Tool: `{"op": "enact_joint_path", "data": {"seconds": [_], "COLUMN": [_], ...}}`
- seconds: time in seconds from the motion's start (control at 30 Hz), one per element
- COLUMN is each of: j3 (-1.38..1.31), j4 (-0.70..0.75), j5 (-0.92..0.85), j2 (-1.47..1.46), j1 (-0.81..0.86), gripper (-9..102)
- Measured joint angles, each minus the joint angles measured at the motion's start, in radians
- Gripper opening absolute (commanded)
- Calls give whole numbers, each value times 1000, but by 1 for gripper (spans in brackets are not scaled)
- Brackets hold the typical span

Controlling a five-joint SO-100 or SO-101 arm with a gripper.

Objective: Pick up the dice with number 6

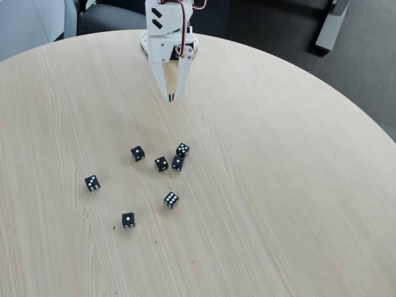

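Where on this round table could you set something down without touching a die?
The table's whole right half is bare, as is the near edge below the lowest die. It is crowded at centre-left, where three dice bunch below the jaws.

Pale wood-grain surface (pixel 278 185), smooth and matt, fine streaks running along it. White plastic gripper (pixel 172 96), smooth, faintly sheened. Small black dice, among them the dice with number 6 (pixel 92 182), hard-looking, slightly glossy, white pips.

Black white-pipped dice (pixel 161 163) on a pale wood-grain table (pixel 278 185); white claw (pixel 171 97).
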Motion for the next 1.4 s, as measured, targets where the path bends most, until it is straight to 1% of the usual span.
{"op": "enact_joint_path", "data": {"seconds": [0.07,0.2,0.33,0.4,0.5,0.6,0.83,1.0,1.1,1.27,1.4], "j3": [0,-20,-135,-229,-393,-574,-991,-1173,-1215,-1259,-1307], "j4": [0,0,0,0,0,0,2,3,49,176,204], "j5": [0,29,51,97,196,282,472,581,617,643,635], "j2": [-6,-32,-172,-299,-497,-690,-1086,-1282,-1378,-1462,-1473], "j1": [0,2,0,-3,-3,0,-2,6,3,-2,-2], "gripper": [0,5,7,9,16,20,23,25,26,28,28]}}
